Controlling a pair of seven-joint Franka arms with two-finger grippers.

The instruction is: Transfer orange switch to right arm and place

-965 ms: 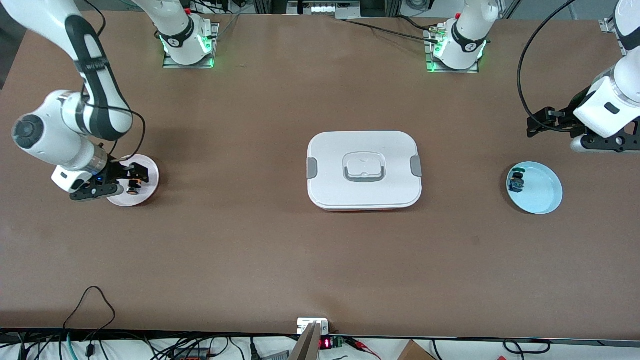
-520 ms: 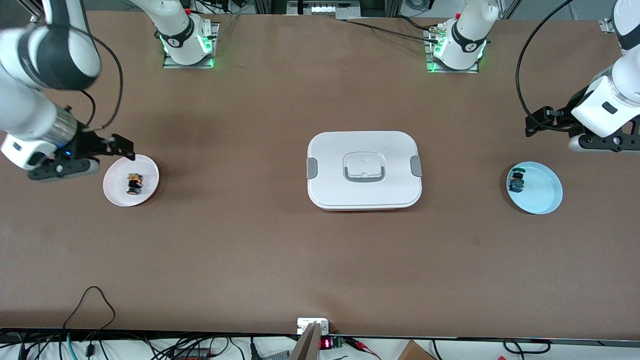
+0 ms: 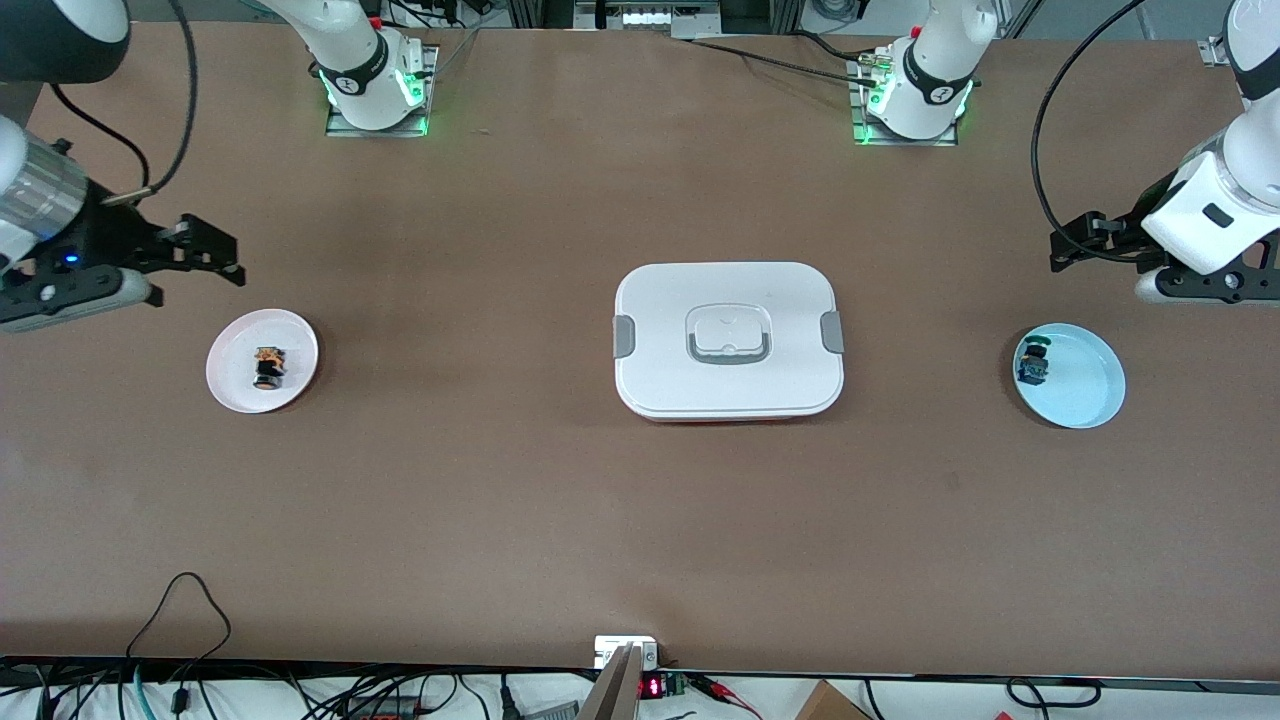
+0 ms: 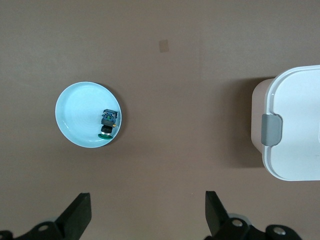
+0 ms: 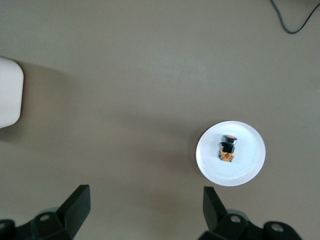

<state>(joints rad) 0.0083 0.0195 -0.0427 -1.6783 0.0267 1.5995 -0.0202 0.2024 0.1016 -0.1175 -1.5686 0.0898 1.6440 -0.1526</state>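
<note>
The orange switch (image 3: 268, 366) lies on a small white plate (image 3: 232, 378) toward the right arm's end of the table. Nothing touches it. My right gripper (image 3: 225, 255) is open and empty, up in the air over bare table beside the plate. In the right wrist view the switch (image 5: 227, 148) rests on the plate (image 5: 247, 167), apart from the open gripper (image 5: 145, 200). My left gripper (image 3: 1060, 250) is open and empty and waits over the table near a light blue plate (image 3: 1090, 390); the left wrist view shows it (image 4: 147, 205) with its jaws wide apart.
A white lidded box (image 3: 728, 340) sits mid-table, and it shows in both wrist views (image 4: 295, 130) (image 5: 7, 92). A tiny blue-and-green part (image 3: 1034, 366) lies on the light blue plate (image 4: 75, 112). Cables run along the table edge nearest the front camera.
My right gripper has let go of the orange switch on the white plate, then lifted and drawn away toward its end of the table. The left arm has barely moved.
</note>
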